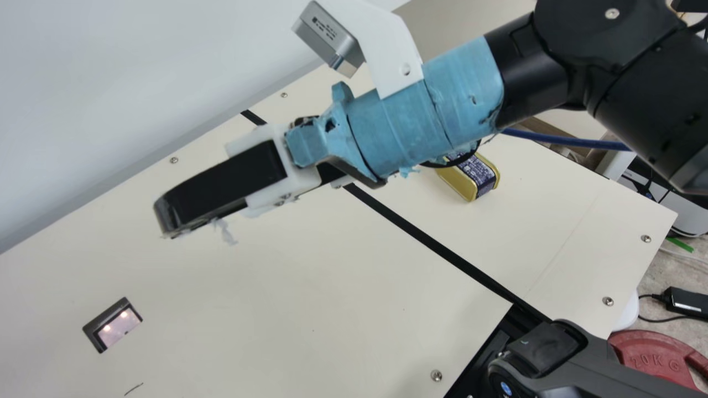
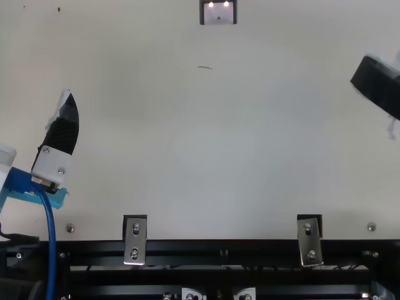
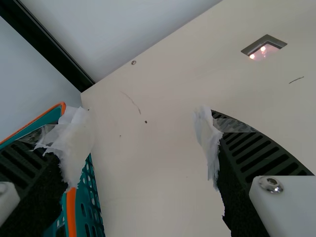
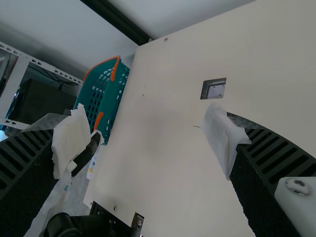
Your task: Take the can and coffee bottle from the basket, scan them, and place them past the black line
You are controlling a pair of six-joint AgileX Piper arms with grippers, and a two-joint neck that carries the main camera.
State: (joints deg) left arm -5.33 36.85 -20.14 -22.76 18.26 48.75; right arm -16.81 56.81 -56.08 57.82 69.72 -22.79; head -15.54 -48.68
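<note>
Two pincers, both spread and both with nothing between their fingers! The right gripper (image 4: 148, 129) hung above the table (image 1: 310, 309), fingers wide, and back behind its fingertips, beneath the wrist, sat the can (image 1: 480, 177), on the far side of the black line (image 1: 431, 240) from the scanner window (image 1: 119, 326). That was just where the task wanted it, so half the job looked done. Out ahead of the right pincer lay that window, glowing, in good reach for a label to be shown to it. And the left gripper (image 3: 139, 121)? Parted wide too, with the basket (image 3: 91, 197) just beside one finger: a handy spot, presumably, for picking. The coffee bottle looked like the business to come, and the left pincer, nearer the basket, seemed the likelier picker, needing care around that rim.
</note>
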